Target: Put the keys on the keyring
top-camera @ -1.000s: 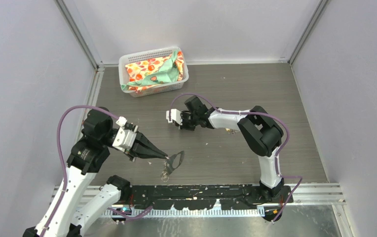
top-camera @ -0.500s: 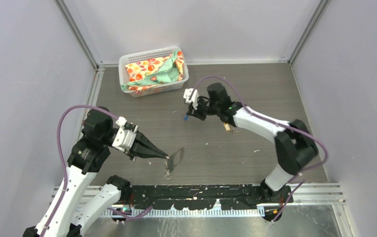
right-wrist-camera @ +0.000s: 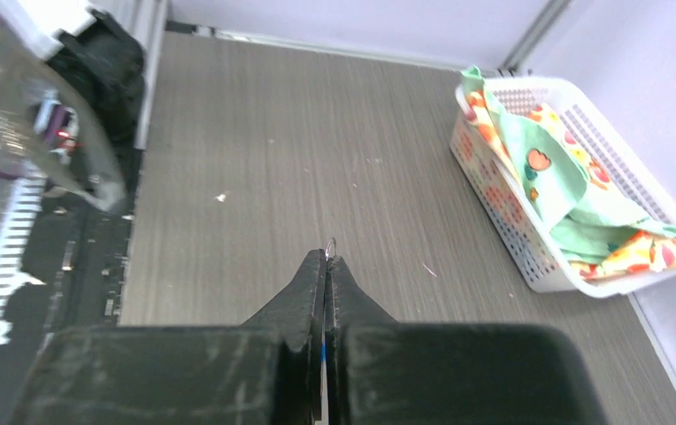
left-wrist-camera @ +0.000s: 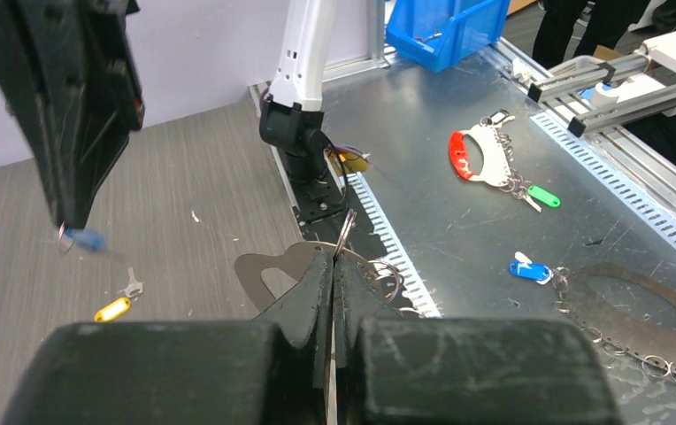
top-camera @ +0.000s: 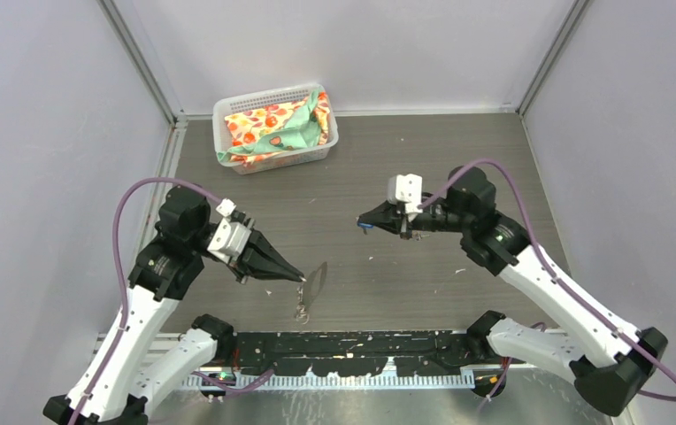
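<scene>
Swung rightward since the earlier frame, your right gripper (top-camera: 361, 221) sits right of centre, clenched on the blue key (left-wrist-camera: 89, 239); left gripper (top-camera: 299, 277) clamps the keyring (top-camera: 317, 280), lower centre. Hold the keyring steady; bring the key's hole to it slowly. Meanwhile the yellow key (left-wrist-camera: 111, 309) lies on the table (left-wrist-camera: 184, 195).

Grey wood-grain tabletop (top-camera: 458, 150); pale lilac walls (top-camera: 405, 44); aluminium corner posts (top-camera: 138, 57).

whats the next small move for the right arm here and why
Probably ease the right gripper, shut on the small blue-headed metal key, toward the pale silvery flat metal keyring that the left gripper holds up; a clear gap separates them.
</scene>
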`<act>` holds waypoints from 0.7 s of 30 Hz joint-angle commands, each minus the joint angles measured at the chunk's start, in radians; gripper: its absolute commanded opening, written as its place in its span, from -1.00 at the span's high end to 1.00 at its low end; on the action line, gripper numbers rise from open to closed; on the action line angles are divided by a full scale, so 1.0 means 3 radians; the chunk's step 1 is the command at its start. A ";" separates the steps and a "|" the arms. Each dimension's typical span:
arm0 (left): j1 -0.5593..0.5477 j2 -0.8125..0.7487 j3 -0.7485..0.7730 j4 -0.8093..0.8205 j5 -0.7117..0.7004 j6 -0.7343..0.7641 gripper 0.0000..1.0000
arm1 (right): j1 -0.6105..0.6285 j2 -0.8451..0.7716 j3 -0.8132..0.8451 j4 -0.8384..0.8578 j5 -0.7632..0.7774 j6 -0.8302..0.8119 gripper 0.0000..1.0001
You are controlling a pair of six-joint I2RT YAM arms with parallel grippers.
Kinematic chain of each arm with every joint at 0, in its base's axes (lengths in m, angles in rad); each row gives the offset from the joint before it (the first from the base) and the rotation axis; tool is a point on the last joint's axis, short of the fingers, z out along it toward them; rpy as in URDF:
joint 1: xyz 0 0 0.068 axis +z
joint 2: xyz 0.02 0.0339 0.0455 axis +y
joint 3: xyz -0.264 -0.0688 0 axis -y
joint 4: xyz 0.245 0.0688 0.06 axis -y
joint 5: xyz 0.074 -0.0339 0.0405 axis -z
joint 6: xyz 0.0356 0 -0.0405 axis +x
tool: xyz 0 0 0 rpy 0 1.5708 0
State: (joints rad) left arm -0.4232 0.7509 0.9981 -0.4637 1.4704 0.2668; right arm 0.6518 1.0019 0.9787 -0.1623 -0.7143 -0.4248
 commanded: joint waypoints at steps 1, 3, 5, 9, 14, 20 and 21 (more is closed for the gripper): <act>0.0011 0.0079 0.0064 0.0136 0.0176 -0.0087 0.99 | 0.0024 -0.0198 0.0256 -0.0389 -0.0464 0.0129 0.98; 0.0010 0.0112 0.0090 0.0165 0.0176 -0.0084 0.99 | 0.0042 -0.0222 0.0385 -0.0586 -0.0584 0.0125 0.98; 0.0005 0.0149 0.0142 0.0179 0.0189 -0.0084 0.99 | 0.0093 -0.0281 0.0441 -0.0618 -0.0595 0.0167 0.98; -0.0027 0.0181 0.0186 0.0180 0.0193 -0.0079 0.99 | 0.0255 -0.0354 0.0514 -0.0647 -0.0621 0.0094 0.98; -0.0082 0.0064 0.0178 0.0380 -0.0077 -0.0104 0.99 | 0.0470 -0.0229 0.0992 -0.1309 -0.0374 -0.0303 0.98; -0.0158 0.0210 0.0313 0.0459 -0.0092 -0.0408 0.99 | 0.0766 -0.0128 0.1138 -0.1343 -0.0291 -0.0449 0.98; -0.0202 0.0203 0.0313 0.0473 -0.0123 -0.0409 0.99 | 0.0824 -0.0116 0.1141 -0.1330 -0.0241 -0.0475 0.98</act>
State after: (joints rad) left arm -0.4530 0.8043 1.0416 -0.3901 1.4555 0.2001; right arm 0.8467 0.9440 1.2831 -0.5282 -0.8268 -0.5156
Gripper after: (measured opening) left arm 0.009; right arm 0.021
